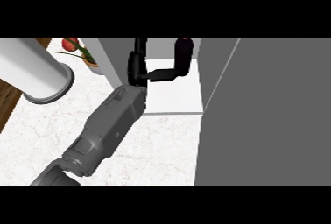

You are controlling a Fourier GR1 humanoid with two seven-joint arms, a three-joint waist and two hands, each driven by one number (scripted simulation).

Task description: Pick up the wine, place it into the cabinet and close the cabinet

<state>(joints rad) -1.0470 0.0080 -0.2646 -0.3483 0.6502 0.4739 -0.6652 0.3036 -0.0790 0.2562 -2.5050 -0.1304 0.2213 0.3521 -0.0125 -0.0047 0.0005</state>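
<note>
The dark wine bottle [184, 52] stands upright inside the open cabinet, on its white floor [174, 98]. My left hand [139, 65] reaches into the cabinet just left of the bottle. Its fingers [138, 48] point straight towards the back, apart from the bottle, and only the thumb [165, 74] stretches right to touch the bottle's lower part. The grey forearm [113, 122] runs up from the lower left. The cabinet door [265, 113] hangs open as a big grey panel filling the right side. My right hand does not show.
A wide white cylinder [35, 70] stands at the back left on the marble counter [161, 148]. A potted plant with red flowers [81, 51] sits beside the cabinet's left wall [110, 61]. The counter's left edge meets brown wood [8, 103].
</note>
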